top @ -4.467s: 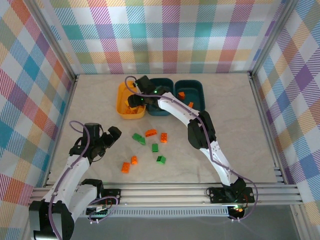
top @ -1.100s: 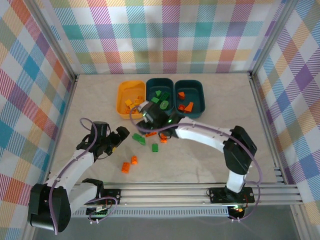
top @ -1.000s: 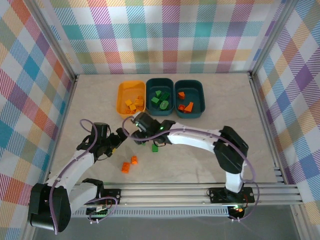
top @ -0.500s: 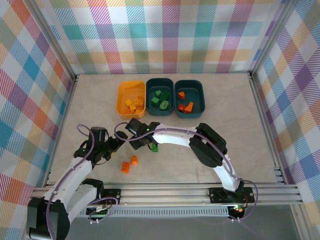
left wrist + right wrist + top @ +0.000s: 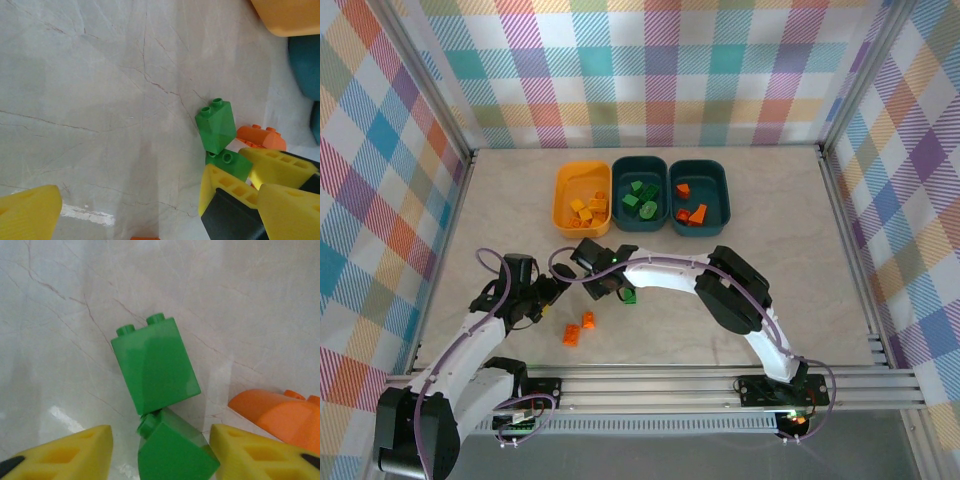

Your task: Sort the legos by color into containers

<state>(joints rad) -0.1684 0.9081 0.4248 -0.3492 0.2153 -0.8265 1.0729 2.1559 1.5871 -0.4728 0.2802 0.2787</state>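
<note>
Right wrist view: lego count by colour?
green legos: 2 (the second sits just below the first)
orange legos: 1, cut off by the right edge
Total: 3

No text, labels or numbers can be read.

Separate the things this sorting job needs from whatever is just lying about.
Job:
yellow tub
middle teal tub
right teal tub
loose green bricks
loose orange bricks

Just there:
checked walls
metal frame rail
table
</note>
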